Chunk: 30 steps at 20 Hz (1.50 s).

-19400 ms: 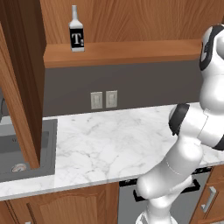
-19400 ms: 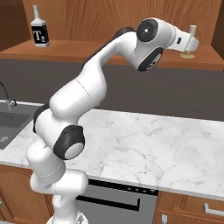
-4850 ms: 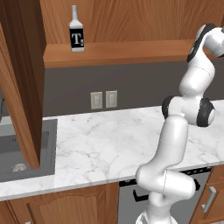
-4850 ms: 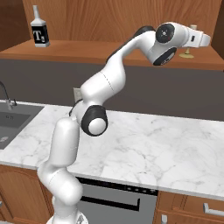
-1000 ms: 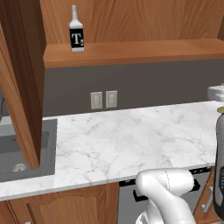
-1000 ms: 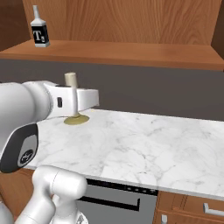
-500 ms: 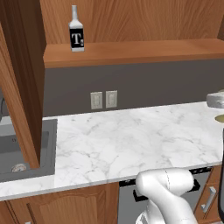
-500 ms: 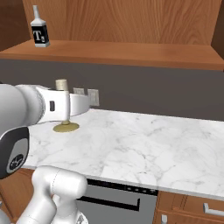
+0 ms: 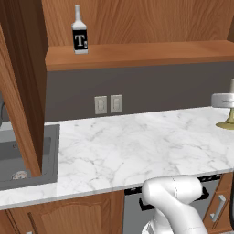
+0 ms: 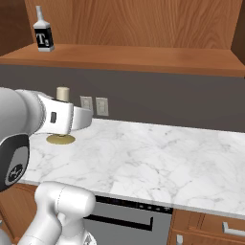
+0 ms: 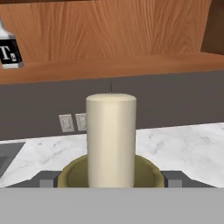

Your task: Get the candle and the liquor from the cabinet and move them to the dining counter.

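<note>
Cream candle [image 11: 111, 138] (olive-gold base), black-labelled liquor [image 9: 79, 33], grey-veined marble worktop [image 9: 137, 146]

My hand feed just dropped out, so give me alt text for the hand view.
The cream candle on its olive-gold base stands upright between the end effector fingers, above the marble worktop. Behind it, the liquor stands at the left end of the open cabinet shelf, above two wall outlets.
</note>
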Available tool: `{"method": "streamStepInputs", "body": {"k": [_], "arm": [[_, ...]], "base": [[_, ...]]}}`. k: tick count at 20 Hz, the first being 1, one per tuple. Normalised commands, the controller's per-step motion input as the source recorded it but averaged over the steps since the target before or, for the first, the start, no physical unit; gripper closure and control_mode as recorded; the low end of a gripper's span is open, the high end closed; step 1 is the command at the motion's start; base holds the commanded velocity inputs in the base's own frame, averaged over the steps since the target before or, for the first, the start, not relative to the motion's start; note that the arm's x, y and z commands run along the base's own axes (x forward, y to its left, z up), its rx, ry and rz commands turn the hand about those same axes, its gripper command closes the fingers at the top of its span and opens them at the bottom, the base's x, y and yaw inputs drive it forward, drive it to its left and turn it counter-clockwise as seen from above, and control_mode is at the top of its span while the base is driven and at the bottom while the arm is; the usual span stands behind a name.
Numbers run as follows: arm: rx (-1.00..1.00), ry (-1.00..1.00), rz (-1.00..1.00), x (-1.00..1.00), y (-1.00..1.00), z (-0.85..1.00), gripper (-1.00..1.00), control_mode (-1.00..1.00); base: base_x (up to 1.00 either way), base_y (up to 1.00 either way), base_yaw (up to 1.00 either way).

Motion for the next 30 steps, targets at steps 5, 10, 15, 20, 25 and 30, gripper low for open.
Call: {"method": "streamStepInputs", "body": {"k": [5,10,15,20,25,30], "arm": [[0.0,-0.04,0.0,0.0,0.04,-0.02,1.0,-1.0],[0.0,-0.06,0.0,0.0,0.12,0.0,1.0,-1.0],[0.0,-0.06,0.0,0.0,0.09,0.0,1.0,-1.0],[0.0,0.0,0.0,0.0,0.05,0.0,1.0,-1.0],[0.0,0.0,-0.01,0.0,0.02,0.0,1.0,-1.0],[0.0,0.0,0.0,0.0,0.0,0.0,1.0,-1.0]], "base": [[0.0,0.0,0.0],[0.0,0.0,0.0],[0.0,0.0,0.0],[0.0,0.0,0.0],[0.0,0.0,0.0],[0.0,0.0,0.0]]}}
